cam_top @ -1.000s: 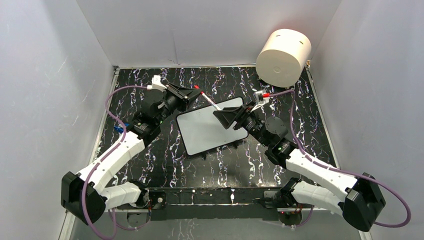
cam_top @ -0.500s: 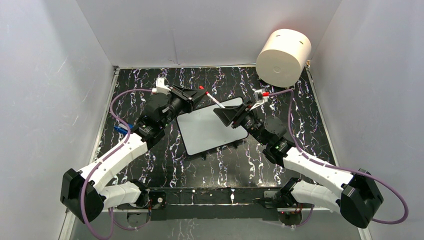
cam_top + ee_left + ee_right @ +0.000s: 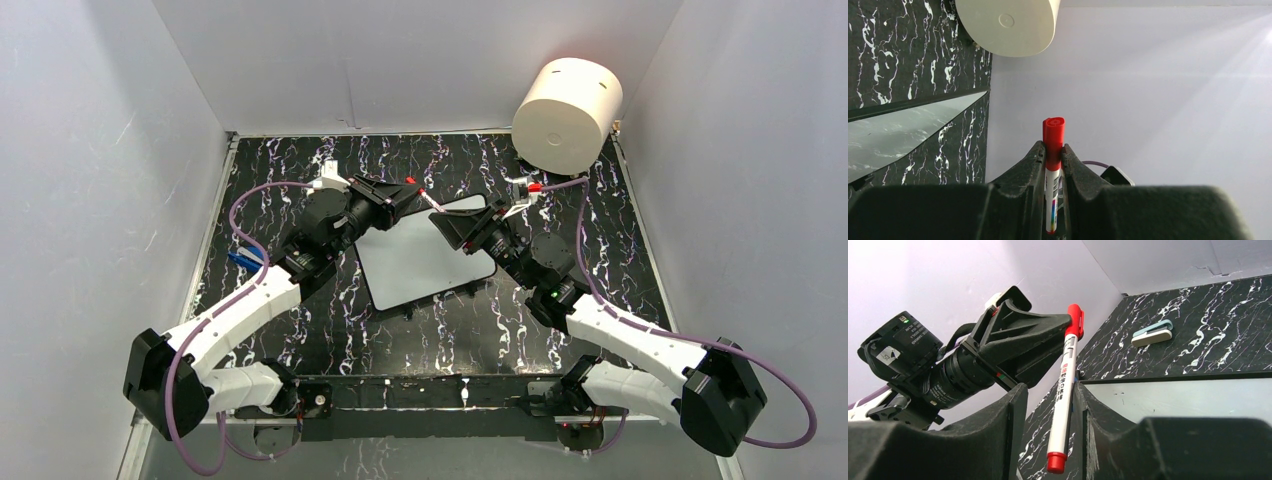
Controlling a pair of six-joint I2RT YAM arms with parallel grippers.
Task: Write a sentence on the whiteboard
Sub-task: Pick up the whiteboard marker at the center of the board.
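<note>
The whiteboard [image 3: 415,262] lies flat mid-table, its white face blank; the sentence is not in view. A white marker [image 3: 431,204] with a red cap [image 3: 1054,131] hangs in the air over the board's far edge. My left gripper [image 3: 411,191] is shut on the red cap, as the left wrist view shows [image 3: 1053,148]. The marker's body [image 3: 1066,385] runs down between the jaws of my right gripper [image 3: 1049,388]. It rests against the right-hand finger, with a gap to the left-hand finger. The two grippers face each other tip to tip [image 3: 444,221].
A cream cylinder [image 3: 567,116] leans in the far right corner. A small teal and white eraser [image 3: 1152,333] lies on the black marbled table beyond the board. White walls enclose the table on three sides.
My left gripper carried the marker to the right, into the right gripper's jaws. The right jaws narrowed around the marker's body.
</note>
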